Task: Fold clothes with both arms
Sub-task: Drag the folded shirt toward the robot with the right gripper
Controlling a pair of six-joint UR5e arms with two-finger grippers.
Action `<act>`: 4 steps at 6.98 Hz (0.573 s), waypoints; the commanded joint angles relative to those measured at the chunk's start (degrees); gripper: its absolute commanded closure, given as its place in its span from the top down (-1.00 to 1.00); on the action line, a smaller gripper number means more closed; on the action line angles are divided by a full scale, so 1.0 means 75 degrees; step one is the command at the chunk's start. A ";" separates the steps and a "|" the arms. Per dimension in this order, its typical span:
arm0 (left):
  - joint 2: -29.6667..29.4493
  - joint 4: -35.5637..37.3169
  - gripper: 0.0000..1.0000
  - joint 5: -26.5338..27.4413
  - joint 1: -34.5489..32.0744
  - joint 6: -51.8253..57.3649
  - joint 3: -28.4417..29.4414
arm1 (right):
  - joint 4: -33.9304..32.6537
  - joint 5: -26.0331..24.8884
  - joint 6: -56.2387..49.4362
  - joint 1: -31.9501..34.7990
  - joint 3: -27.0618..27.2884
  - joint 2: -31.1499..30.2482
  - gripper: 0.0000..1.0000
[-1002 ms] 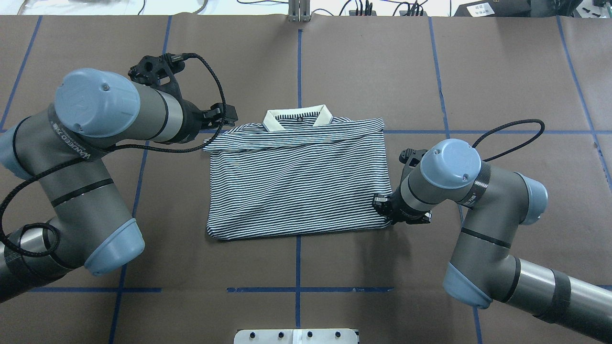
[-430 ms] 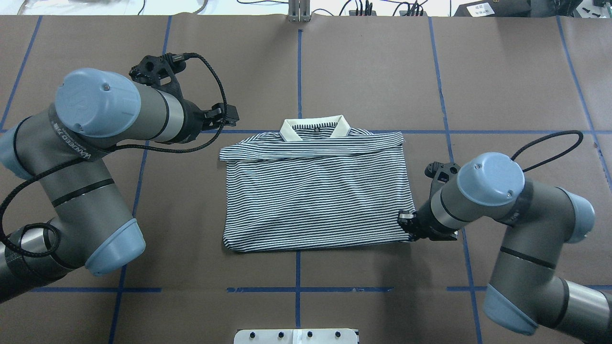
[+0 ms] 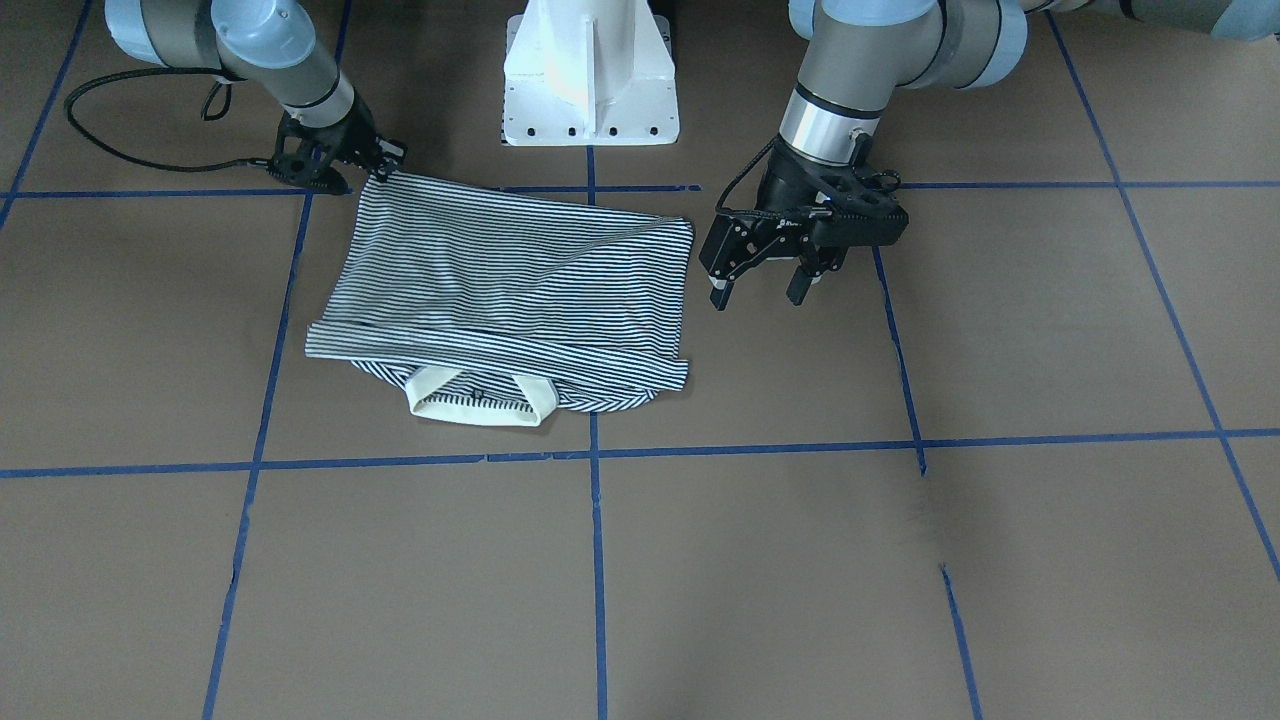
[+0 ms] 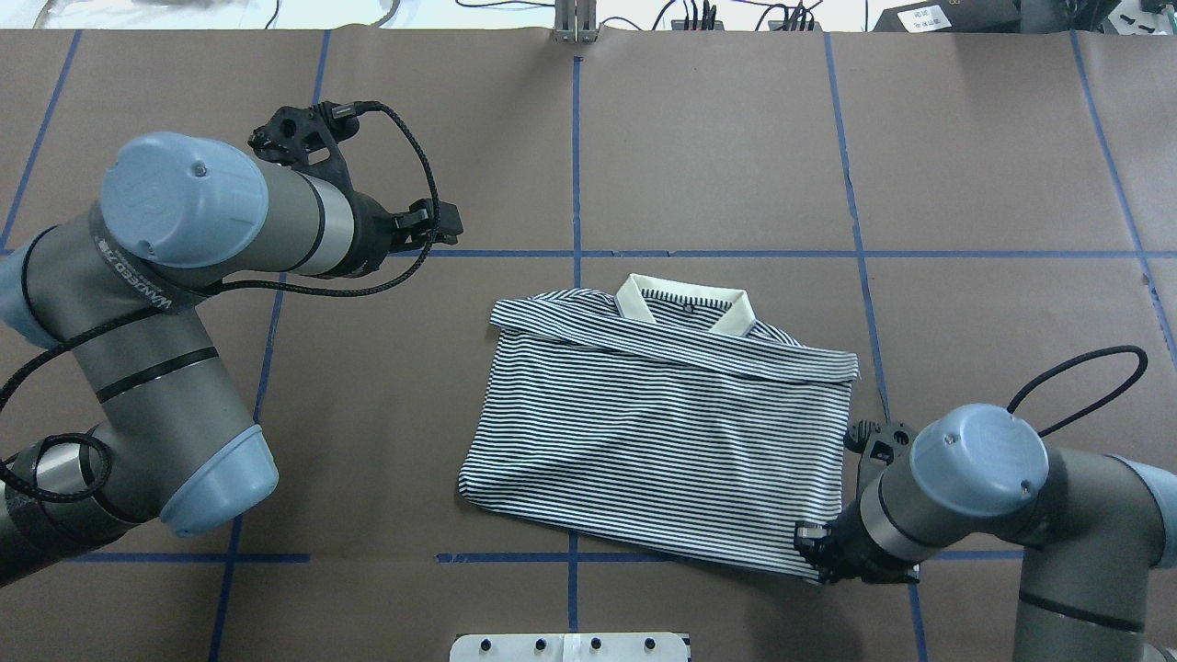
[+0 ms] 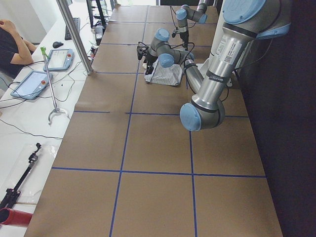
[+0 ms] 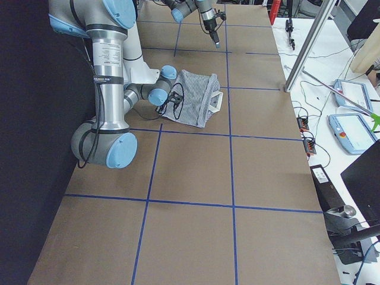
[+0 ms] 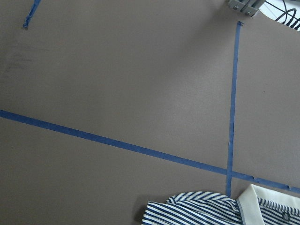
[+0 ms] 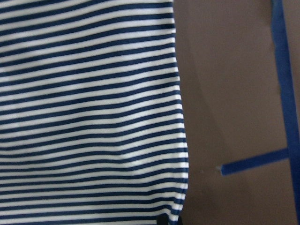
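The clothes are one navy-and-white striped polo shirt (image 4: 662, 432) lying folded into a rough rectangle on the brown table. Its cream collar (image 4: 685, 308) points away from the robot, and it lies slightly skewed. My right gripper (image 4: 814, 552) is shut on the shirt's near right corner, which shows in the front view (image 3: 380, 170) as a pinched, lifted tip. The right wrist view is filled with stripes (image 8: 89, 117) and the shirt's side edge. My left gripper (image 3: 755, 290) hangs open above bare table, clear of the shirt's left edge (image 3: 685, 290). The left wrist view catches only the collar end (image 7: 197, 211).
Blue tape lines (image 4: 575, 253) divide the brown table into squares. The white pedestal base (image 3: 590, 70) stands at the robot's edge. A metal post (image 4: 575, 23) and cables sit at the far edge. A person (image 5: 10, 44) sits at a side bench with tablets.
My right gripper has dragged the shirt to the right and toward the robot, and the shirt has turned slightly. The left arm has hardly moved and stays open.
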 commanded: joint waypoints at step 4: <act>0.0029 0.0213 1.00 -0.0185 0.0670 -0.0016 -0.0146 | 0.0099 -0.0867 0.1044 -0.0534 0.0612 -0.0101 1.00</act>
